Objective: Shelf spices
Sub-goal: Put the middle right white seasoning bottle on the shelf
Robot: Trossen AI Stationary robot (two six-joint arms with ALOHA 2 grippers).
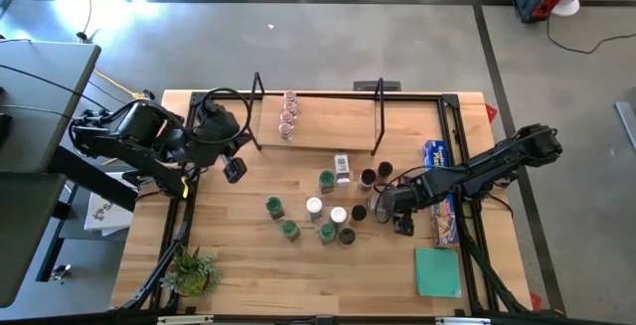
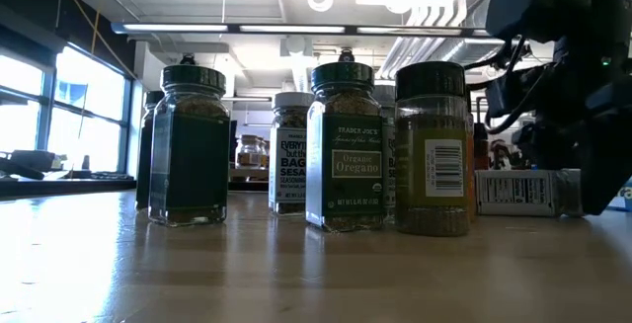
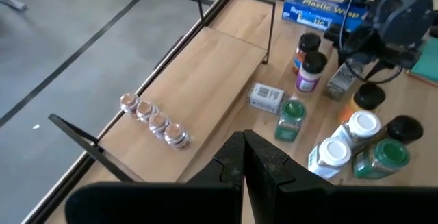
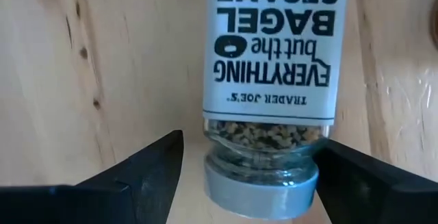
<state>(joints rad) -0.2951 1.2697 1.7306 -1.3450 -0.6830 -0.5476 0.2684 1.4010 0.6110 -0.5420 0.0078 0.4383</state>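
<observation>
Everything-but-the-bagel jar (image 4: 270, 94) cut off by the right wrist frame's edge; rear jars (image 2: 292, 150) half hidden in the low view.

Blue plastic-wrap box (image 1: 440, 194) at table's right edge; teal square (image 1: 438, 271) nearby; potted plant (image 1: 192, 271) at front-left corner.

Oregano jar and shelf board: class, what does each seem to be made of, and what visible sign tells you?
Oregano jar: probably clear glass, glossy; the herbs show through and light glints on it. Shelf board: apparently light wood with a smooth matte finish, showing pale grain.
</observation>
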